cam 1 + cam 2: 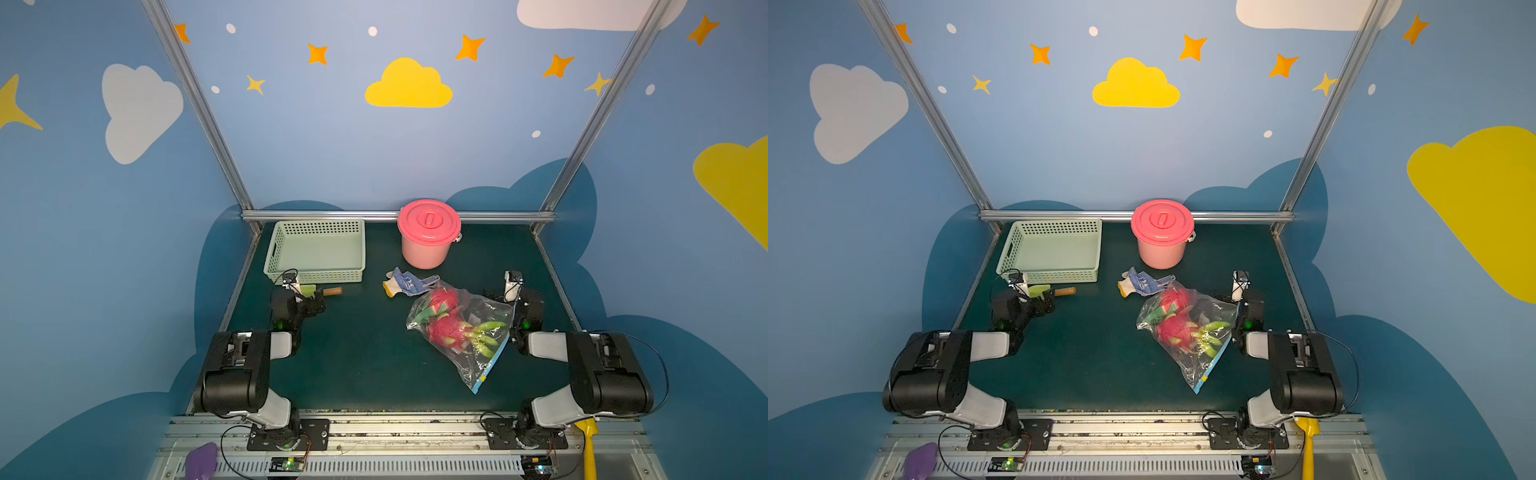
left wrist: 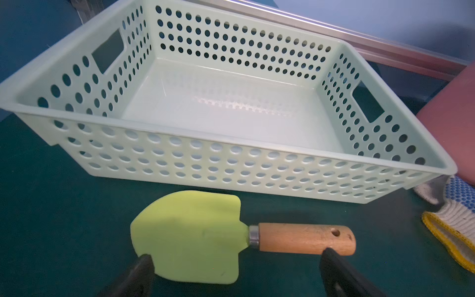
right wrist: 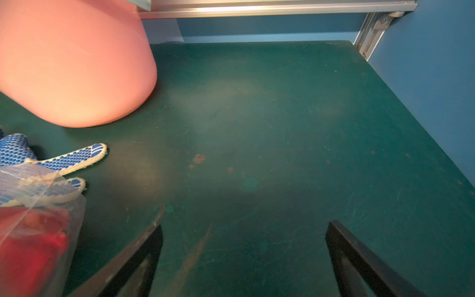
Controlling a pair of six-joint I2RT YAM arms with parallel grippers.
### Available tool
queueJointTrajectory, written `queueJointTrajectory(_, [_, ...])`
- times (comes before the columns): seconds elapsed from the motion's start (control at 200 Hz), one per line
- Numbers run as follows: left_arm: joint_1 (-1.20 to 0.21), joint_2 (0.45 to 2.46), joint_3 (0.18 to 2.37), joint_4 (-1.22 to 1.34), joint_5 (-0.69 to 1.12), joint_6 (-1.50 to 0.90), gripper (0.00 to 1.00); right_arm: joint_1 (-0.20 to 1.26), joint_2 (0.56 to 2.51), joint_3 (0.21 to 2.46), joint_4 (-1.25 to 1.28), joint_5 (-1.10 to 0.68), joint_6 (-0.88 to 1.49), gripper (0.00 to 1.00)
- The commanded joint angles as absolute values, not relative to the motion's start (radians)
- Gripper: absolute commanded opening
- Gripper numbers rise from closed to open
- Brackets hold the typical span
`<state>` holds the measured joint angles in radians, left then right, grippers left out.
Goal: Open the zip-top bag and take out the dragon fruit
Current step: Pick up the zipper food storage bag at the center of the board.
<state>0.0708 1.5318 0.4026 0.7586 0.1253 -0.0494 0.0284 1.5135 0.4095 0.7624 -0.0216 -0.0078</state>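
Note:
The zip-top bag [image 1: 465,349] [image 1: 1192,353] lies on the green table right of centre, clear and crinkly. Its light-blue zip strip [image 1: 493,363] and yellow slider [image 1: 483,378] are on the near right edge. Pink dragon fruit [image 1: 444,330] [image 1: 1173,328] with green leaves lies inside. My right gripper [image 1: 494,297] [image 3: 244,225] stands open over bare table just right of the bag's far end, and a corner of the bag [image 3: 38,205] shows in the right wrist view. My left gripper [image 1: 318,299] [image 2: 237,254] is open at the far left, away from the bag.
A pale green perforated basket [image 1: 316,222] [image 2: 231,144] stands at the back left. In front of it, by my left gripper, lies a green trowel [image 1: 328,291] [image 2: 190,236]. A lidded pink bucket [image 1: 429,232] stands at the back. A blue-dotted glove [image 1: 409,282] touches the bag's far end.

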Motion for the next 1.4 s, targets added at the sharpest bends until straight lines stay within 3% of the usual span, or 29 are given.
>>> queueJointTrajectory(0.0, [0.068, 1.528, 0.418, 0.758, 0.120, -0.055, 1.00, 0.034, 1.510, 0.417, 0.769, -0.026, -0.012, 0.97])
queueJointTrajectory(1.151, [0.068, 1.526, 0.421, 0.751, 0.101, -0.061, 1.00, 0.031, 1.509, 0.416, 0.772, -0.028, -0.011, 0.97])
queueJointTrajectory(1.252, [0.050, 1.495, 0.469, 0.639, -0.010, -0.079, 1.00, 0.031, 1.471, 0.422, 0.734, 0.007, 0.002, 0.97])
queueJointTrajectory(1.397, [0.049, 1.411, 0.679, 0.166, -0.166, -0.200, 1.00, 0.035, 1.305, 0.487, 0.475, 0.106, 0.036, 0.97])
